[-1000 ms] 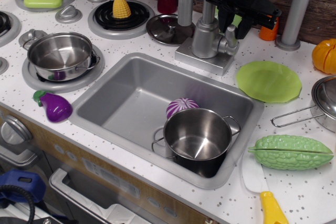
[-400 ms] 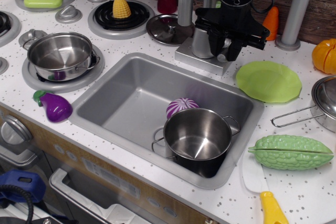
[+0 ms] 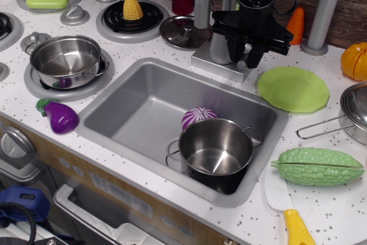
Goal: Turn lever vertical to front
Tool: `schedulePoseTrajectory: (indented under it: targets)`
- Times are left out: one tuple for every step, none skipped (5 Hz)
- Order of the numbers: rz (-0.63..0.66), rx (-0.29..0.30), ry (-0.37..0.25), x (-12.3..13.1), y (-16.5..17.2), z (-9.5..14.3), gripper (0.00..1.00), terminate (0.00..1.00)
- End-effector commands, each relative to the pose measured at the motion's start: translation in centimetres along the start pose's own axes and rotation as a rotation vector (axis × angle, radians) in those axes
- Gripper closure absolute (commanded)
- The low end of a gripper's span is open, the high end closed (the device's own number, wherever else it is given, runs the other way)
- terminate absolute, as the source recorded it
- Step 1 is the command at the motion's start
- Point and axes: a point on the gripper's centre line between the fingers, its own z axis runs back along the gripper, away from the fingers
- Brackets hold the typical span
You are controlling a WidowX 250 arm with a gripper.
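Writing: none readable on any item.
Sink [image 3: 137, 93]: middle of the bench [image 3: 321, 210], holding a steel pot [image 3: 215, 153].
Tap [image 3: 221, 44]: just beyond the sink's far rim.
Hand [image 3: 248, 53]: black, low against the tap's right side; whether it is open or closed cannot be told.
Lever [image 3: 243, 62]: on the tap's right side, almost wholly hidden behind the hand.
Plate [image 3: 293, 89]: green, right of the tap.
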Motion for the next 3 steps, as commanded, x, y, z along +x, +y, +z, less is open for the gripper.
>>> schedulePoseTrajectory:
  targets:
    - [-0.001, -0.023, -0.046, 0.92, -0.30, 1.20, 1.00, 0.00]
    - [0.001, -0.016, -0.045, 0.88, -0.24, 0.88, 1.00, 0.00]
    - [-0.002, -0.018, -0.036, 0.99, -0.15, 1.00, 0.00, 1.00]
